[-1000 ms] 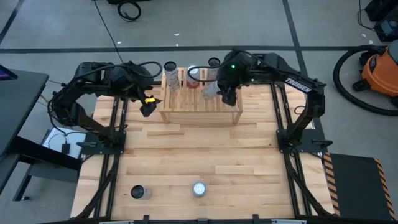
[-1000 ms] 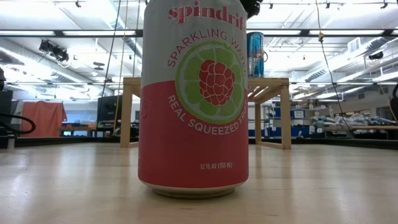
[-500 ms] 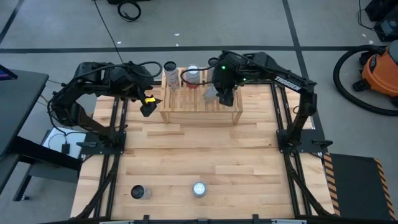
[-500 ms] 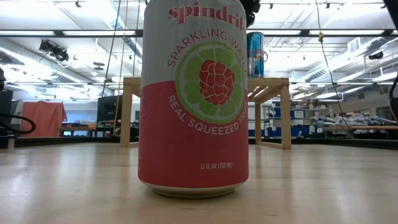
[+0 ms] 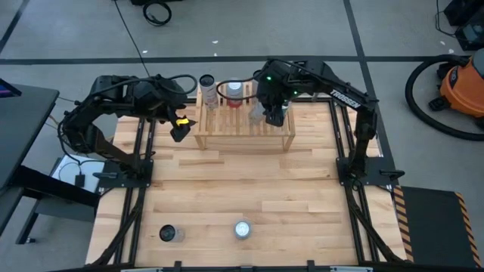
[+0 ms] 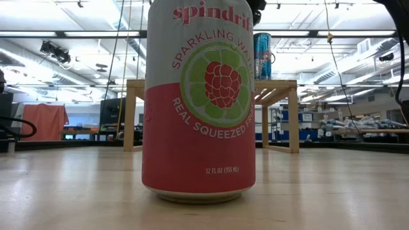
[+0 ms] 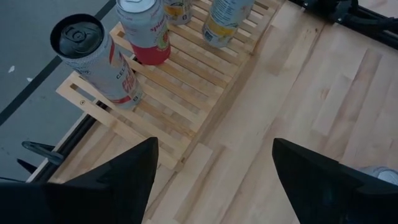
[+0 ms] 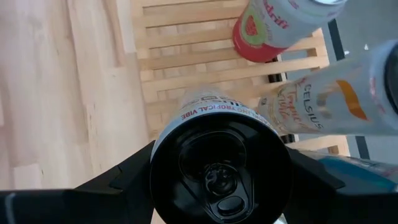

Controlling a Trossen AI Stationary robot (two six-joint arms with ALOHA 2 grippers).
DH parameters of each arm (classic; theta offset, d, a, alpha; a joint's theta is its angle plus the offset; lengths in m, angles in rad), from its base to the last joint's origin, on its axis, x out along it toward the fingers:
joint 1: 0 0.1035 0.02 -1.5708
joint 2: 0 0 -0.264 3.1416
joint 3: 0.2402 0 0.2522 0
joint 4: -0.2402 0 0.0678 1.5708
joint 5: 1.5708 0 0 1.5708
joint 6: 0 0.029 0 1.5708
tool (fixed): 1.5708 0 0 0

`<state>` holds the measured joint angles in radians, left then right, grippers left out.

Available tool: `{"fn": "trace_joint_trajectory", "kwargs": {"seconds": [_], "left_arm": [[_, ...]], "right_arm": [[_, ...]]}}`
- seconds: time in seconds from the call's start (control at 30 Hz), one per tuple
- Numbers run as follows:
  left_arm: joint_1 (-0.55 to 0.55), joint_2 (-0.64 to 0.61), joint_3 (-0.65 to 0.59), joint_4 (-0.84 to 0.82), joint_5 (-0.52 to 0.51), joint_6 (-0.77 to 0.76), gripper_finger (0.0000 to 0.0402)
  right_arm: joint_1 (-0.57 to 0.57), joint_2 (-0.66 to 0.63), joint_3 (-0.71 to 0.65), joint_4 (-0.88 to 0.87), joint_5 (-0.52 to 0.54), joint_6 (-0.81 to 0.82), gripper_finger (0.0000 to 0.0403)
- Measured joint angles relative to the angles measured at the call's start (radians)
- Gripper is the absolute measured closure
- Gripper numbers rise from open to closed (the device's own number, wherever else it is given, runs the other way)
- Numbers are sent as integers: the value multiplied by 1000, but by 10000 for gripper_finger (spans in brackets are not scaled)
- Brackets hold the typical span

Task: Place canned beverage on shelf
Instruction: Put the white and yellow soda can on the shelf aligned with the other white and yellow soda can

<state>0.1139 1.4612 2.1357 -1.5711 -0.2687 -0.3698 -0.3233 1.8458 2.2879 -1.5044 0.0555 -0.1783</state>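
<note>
The pale wooden shelf [image 5: 243, 125] stands at the table's far middle. Several cans stand on its slatted top: a dark-topped Celsius can [image 7: 93, 59], a red Spindrift can [image 7: 144, 34] and an orange-marked can [image 8: 336, 93]. A blue can [image 6: 262, 56] shows on top of the shelf in the low view. My right gripper [image 5: 274, 113] is over the shelf's right part, shut on a white can with a black lid [image 8: 221, 165]. My left gripper [image 5: 180, 127] is open and empty beside the shelf's left end; it also shows in the left wrist view [image 7: 214, 146]. My right gripper pinches the white can between its two fingers [image 8: 124, 180], on opposite sides of the wall just below the black lid [image 8: 186, 115]. The fingers come from above, pointing down. The can is upright over the slats; whether its base rests on them I cannot tell.
Two more cans stand near the table's front edge, one in the middle [image 5: 242, 229] and one to the left [image 5: 168, 233]. A Spindrift can [image 6: 199, 96] fills the low view and hides most of the shelf. Bare wood lies between the shelf and these cans.
My right arm has shifted only a little. Its gripper has stayed over the shelf's right part, still shut on the can.
</note>
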Motion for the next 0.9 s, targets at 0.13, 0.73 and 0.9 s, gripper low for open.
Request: {"fn": "trace_joint_trajectory", "kwargs": {"seconds": [0.13, 0.73, 0.9], "left_arm": [[0, -1, 0, 0, 0, 21, 84], [0, -1, 0, 0, 0, 15, 84], [0, -1, 0, 0, 0, 15, 84]], "right_arm": [[-1, 0, 0, -35, 3, 26, 137], [7, 1, 0, -46, -5, 47, 133], [8, 1, 0, -41, -5, 45, 132]]}}
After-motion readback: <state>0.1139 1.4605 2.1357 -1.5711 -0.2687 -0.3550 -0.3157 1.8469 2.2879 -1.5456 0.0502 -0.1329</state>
